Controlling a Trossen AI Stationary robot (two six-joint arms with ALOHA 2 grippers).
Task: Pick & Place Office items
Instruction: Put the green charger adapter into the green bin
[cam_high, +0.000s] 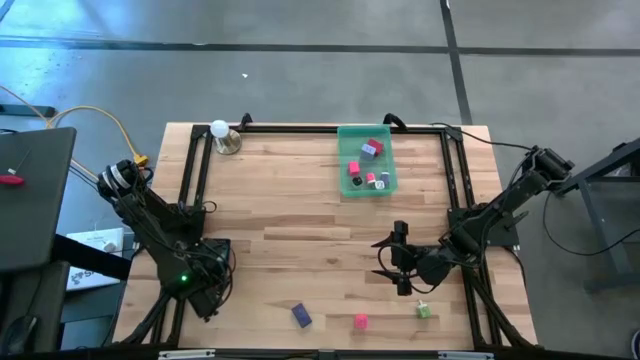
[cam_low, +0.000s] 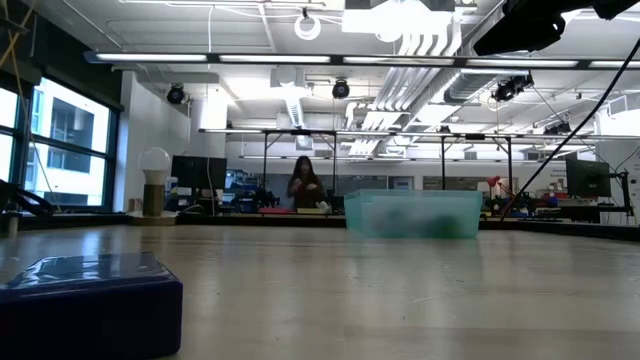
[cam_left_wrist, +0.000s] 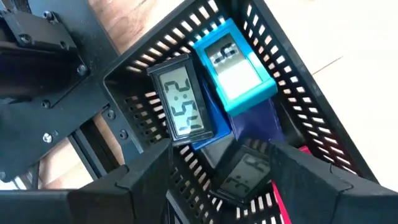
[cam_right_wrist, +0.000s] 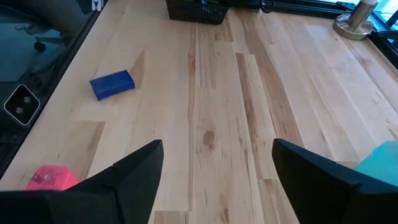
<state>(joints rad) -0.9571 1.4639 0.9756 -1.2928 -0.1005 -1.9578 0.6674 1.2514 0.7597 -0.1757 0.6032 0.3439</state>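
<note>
Most small office items sit in the translucent green tray (cam_high: 366, 163), while a blue block (cam_high: 301, 316), pink block (cam_high: 360, 321) and green piece (cam_high: 423, 311) wait at the table's near edge. The right gripper (cam_high: 401, 258) hovers open and empty nearby. The left wrist view shows the left gripper (cam_left_wrist: 236, 180), jaws apart, over digital clocks (cam_left_wrist: 181, 99) in a black basket (cam_left_wrist: 305, 106).

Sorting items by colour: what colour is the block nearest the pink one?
Blue, clearest in the right wrist view.
</note>
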